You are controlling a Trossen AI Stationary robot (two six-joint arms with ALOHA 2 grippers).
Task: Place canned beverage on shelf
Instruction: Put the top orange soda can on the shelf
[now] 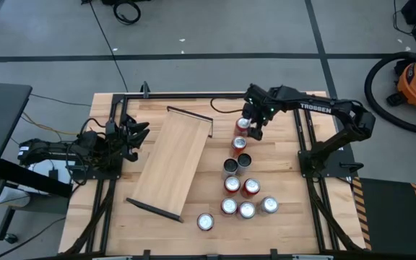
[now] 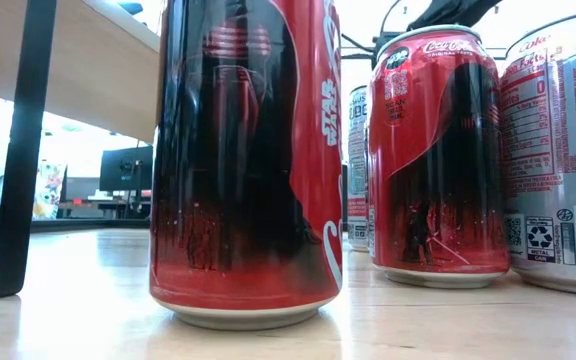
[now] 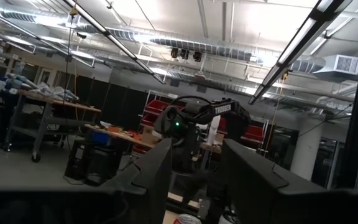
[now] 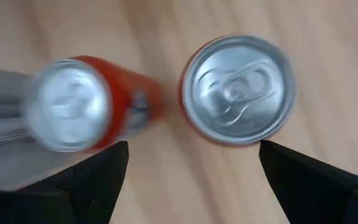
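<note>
Several red and silver beverage cans stand upright in a loose column on the table's right half, from the farthest can (image 1: pixel 243 124) to the nearest (image 1: pixel 205 221). My right gripper (image 1: pixel 253 126) hovers open above the far end of that column, pointing steeply down. In its wrist view a silver can top (image 4: pixel 238 90) lies ahead of the gap between the two fingers, which are clear of it, with a second can (image 4: pixel 73 109) beside it. The shelf (image 1: pixel 168 162), a pale plank, lies slantwise at mid-table, raised on a dark end bar (image 2: pixel 23 150). My left gripper (image 1: pixel 132 133) waits open at the table's left.
The black frame rails (image 1: pixel 305 144) run along the table's sides. Close to the low camera stand a red can (image 2: pixel 248 160), another red one (image 2: pixel 438 150) and a silver one (image 2: pixel 563 150). Bare wood shows between the shelf and the cans.
</note>
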